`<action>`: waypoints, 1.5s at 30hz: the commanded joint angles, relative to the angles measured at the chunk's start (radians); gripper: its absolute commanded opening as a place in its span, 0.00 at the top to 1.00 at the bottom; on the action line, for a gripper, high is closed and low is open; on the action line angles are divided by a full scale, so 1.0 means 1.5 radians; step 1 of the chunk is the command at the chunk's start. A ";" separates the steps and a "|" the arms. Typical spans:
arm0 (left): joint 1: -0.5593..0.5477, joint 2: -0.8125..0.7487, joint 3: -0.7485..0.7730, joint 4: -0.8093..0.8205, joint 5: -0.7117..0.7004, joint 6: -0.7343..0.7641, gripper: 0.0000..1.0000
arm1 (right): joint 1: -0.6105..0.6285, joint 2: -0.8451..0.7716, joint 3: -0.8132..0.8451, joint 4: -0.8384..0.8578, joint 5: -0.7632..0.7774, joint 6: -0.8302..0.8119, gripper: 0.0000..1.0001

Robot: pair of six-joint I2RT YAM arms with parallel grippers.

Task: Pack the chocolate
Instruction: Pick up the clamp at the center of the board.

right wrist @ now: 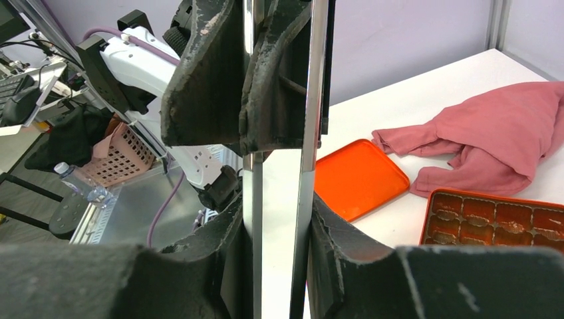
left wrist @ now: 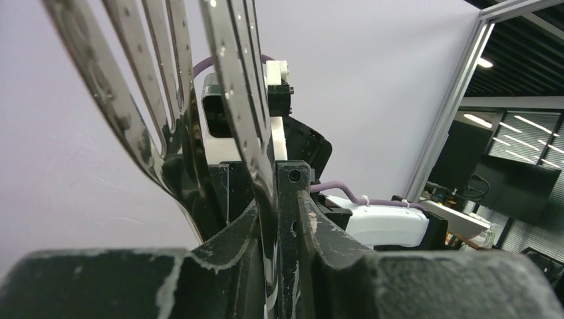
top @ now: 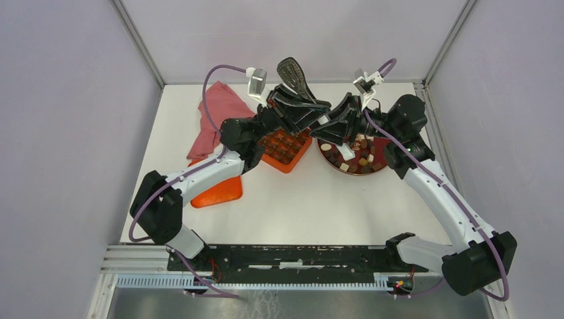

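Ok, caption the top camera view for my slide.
The left gripper and right gripper meet at slotted tongs above the orange gridded box and dark red plate of chocolate.

Polished, slotted metal tongs gleam. Beside the smooth orange gridded plastic box (right wrist: pixel 495 216), the soft pink cloth (right wrist: pixel 505 133) is matt.

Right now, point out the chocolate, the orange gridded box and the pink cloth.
chocolate (top: pixel 363 161), top view, a light-brown piece in the pile.
orange gridded box (right wrist: pixel 429 216), right wrist view, its left rim.
pink cloth (right wrist: pixel 505 129), right wrist view, middle of the bunched fabric.
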 commanded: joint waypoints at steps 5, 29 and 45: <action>-0.002 -0.035 0.003 0.018 -0.027 0.007 0.72 | 0.005 -0.006 0.001 0.062 -0.019 0.031 0.72; 0.024 -0.215 -0.091 -0.322 -0.118 0.156 0.39 | -0.071 -0.008 -0.001 0.015 -0.042 -0.009 0.65; 0.024 -0.359 -0.100 -0.739 -0.306 0.333 0.39 | -0.142 0.040 0.127 -0.583 0.346 -0.653 0.62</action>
